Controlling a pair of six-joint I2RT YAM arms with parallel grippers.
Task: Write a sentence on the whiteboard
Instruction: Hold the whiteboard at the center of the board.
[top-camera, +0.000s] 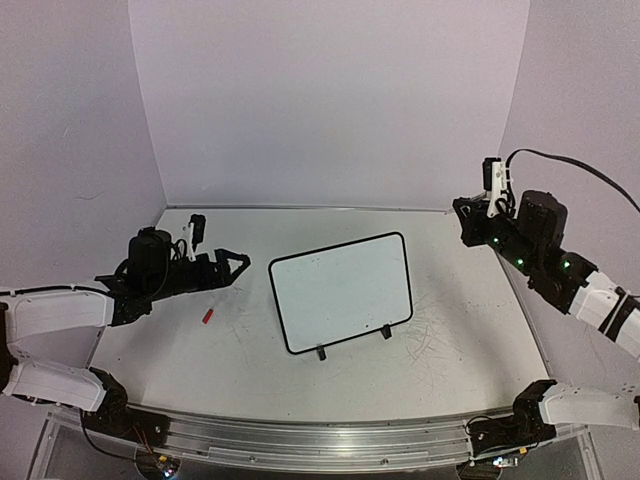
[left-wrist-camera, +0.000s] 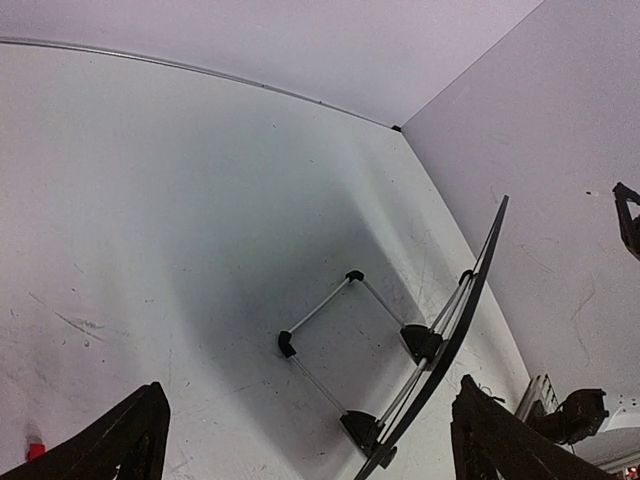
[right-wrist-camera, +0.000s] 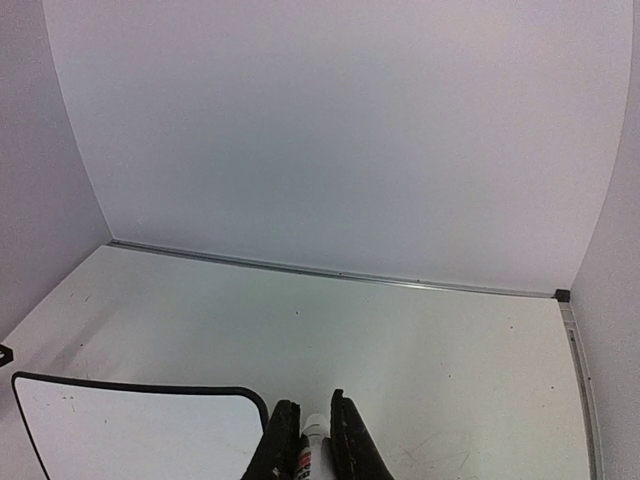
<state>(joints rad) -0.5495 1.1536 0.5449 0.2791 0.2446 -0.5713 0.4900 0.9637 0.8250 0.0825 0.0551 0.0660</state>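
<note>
The whiteboard (top-camera: 340, 290), white with a thin black frame, stands tilted on small black feet in the middle of the table. My left gripper (top-camera: 237, 265) hovers just left of it, open and holding nothing. From the left wrist view the whiteboard (left-wrist-camera: 470, 300) shows edge-on from behind with its wire stand, between my spread fingers (left-wrist-camera: 130, 440). My right gripper (top-camera: 465, 218) is raised at the far right, shut on a white marker (right-wrist-camera: 314, 440). The right wrist view shows the whiteboard's corner (right-wrist-camera: 130, 430) at lower left. The board's face looks blank.
A small red cap (top-camera: 208, 316) lies on the scratched grey tabletop (top-camera: 230, 350) left of the board, below my left gripper, and shows as the red cap (left-wrist-camera: 35, 450) in the left wrist view. Pale walls close in the table at back and sides.
</note>
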